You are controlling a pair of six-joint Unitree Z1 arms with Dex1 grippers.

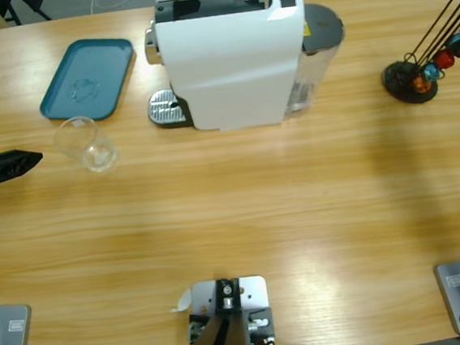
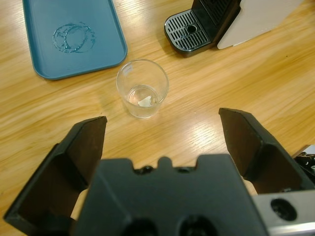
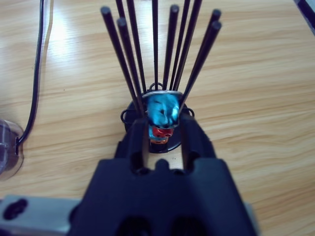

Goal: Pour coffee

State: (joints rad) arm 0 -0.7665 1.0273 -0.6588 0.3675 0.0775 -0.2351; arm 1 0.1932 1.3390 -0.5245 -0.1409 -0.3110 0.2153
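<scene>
High view, layout: coffee machine [image 1: 231,58] is standing at the far middle of the table [image 1: 243,220], drip grate [image 1: 167,109] poking out on its left; teal tray [image 1: 88,78] is lying far left.
Glass: clear glass [image 1: 86,143] is standing upright on bare wood, just near of the tray and left of the grate, touching neither. It is looking empty apart from a pale fleck at the bottom.
Left gripper: my left gripper [image 2: 162,142] is hovering at the left edge, jaws spread wide, glass [image 2: 142,88] sitting ahead of the gap and not yet between the fingers.
Right gripper: my right gripper [image 3: 165,129] is working at the capsule rack [image 1: 410,80] on the far right, fingers drawn in and clamped on a blue capsule [image 3: 163,110] among the black rods; a red capsule [image 3: 160,132] is showing beneath it.
Step in hand, my judgement: I am setting the blue capsule onto the rack while lining up on the glass.
Doing it well: I am wanting to seat the capsule between the rods and let go without dragging it, and to centre the glass between the left fingers, gripping low and gently since thin walls are slipping easily.
</scene>
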